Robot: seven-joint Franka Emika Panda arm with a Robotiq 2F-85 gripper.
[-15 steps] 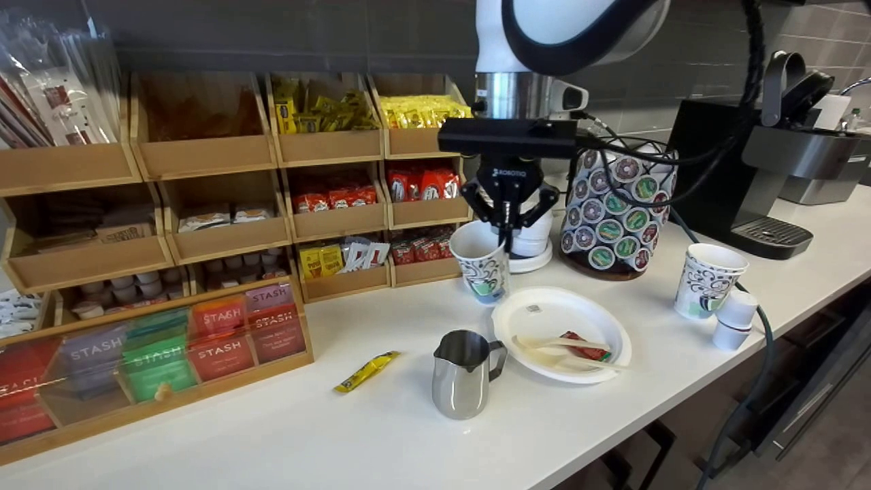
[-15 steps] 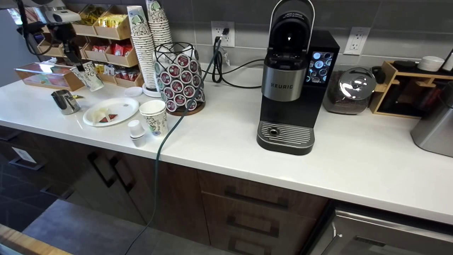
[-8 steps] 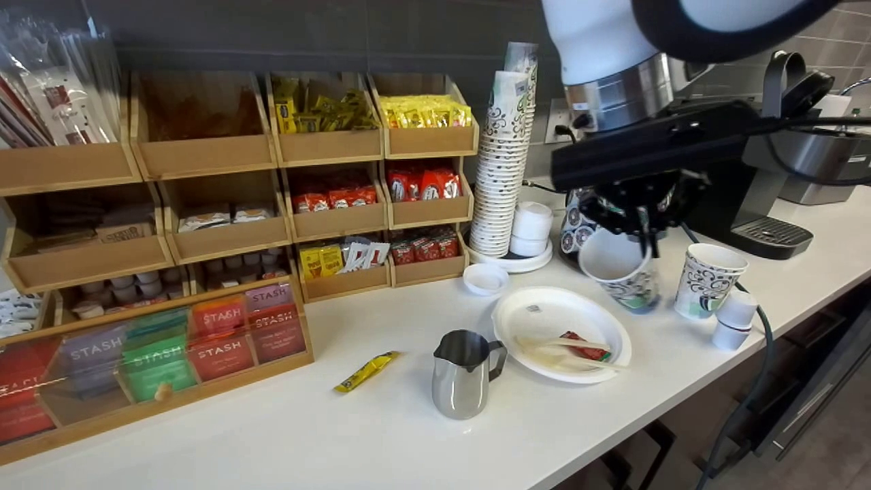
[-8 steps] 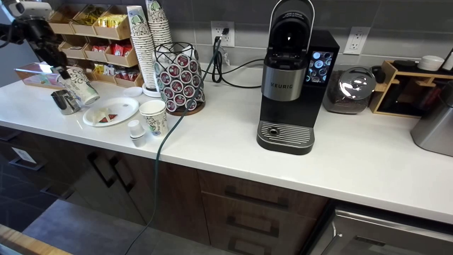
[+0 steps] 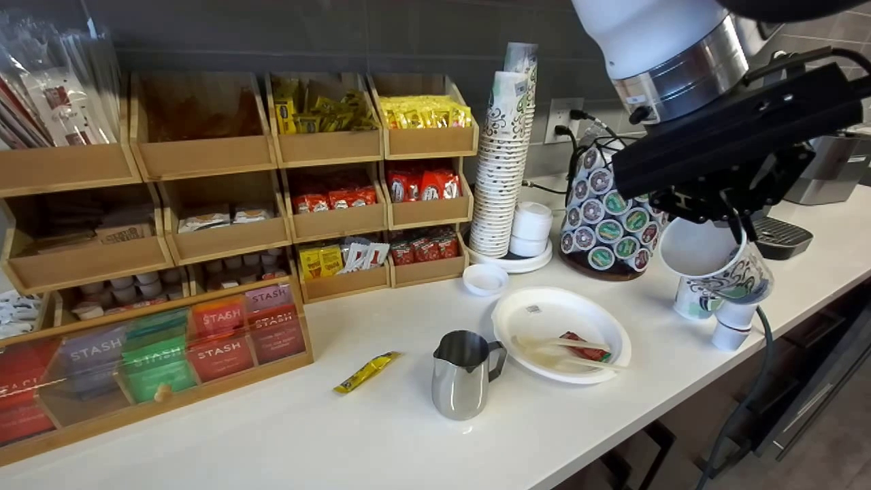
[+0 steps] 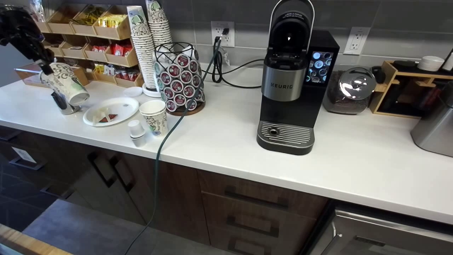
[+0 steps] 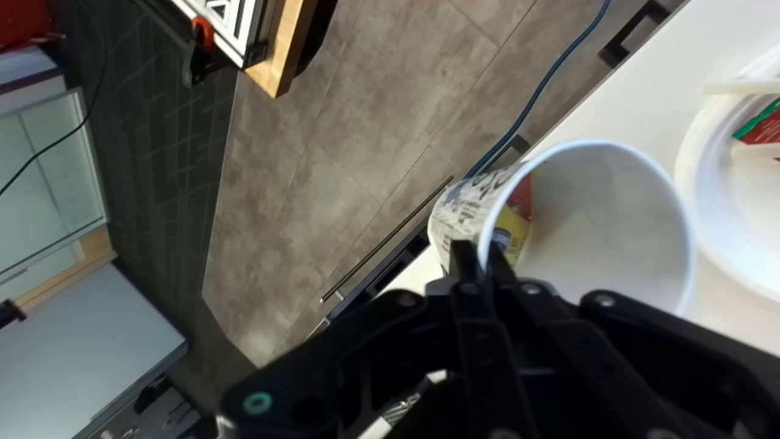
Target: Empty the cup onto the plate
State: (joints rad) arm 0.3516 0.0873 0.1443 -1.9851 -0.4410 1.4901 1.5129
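Observation:
The cup [image 5: 754,275] is white with a dark printed pattern. My gripper [image 5: 742,228] is shut on its rim, one finger inside and one outside, as the wrist view shows at the fingertips [image 7: 478,259]. The cup is held tilted in the air. A yellow packet [image 7: 510,228] and a red packet [image 7: 521,196] lie inside it. The round white plate [image 5: 544,309] lies on the counter, holding pale utensils [image 5: 565,341] and a red-green packet [image 5: 584,346]. In the wrist view the plate [image 7: 719,225] is to the right of the cup. The cup also shows in an exterior view [image 6: 65,83].
A steel pitcher [image 5: 459,384] stands beside the plate. Two nested patterned cups [image 6: 155,122] and small white cups [image 6: 136,129] stand on the plate's other side. A yellow packet [image 5: 367,372] lies on the counter. A pod rack [image 5: 609,231] and tall cup stacks [image 5: 500,190] stand behind.
My gripper carried the cup from behind the plate, rightward in an exterior view and leftward in an exterior view. The cup has tilted further. The plate and pitcher have not moved.

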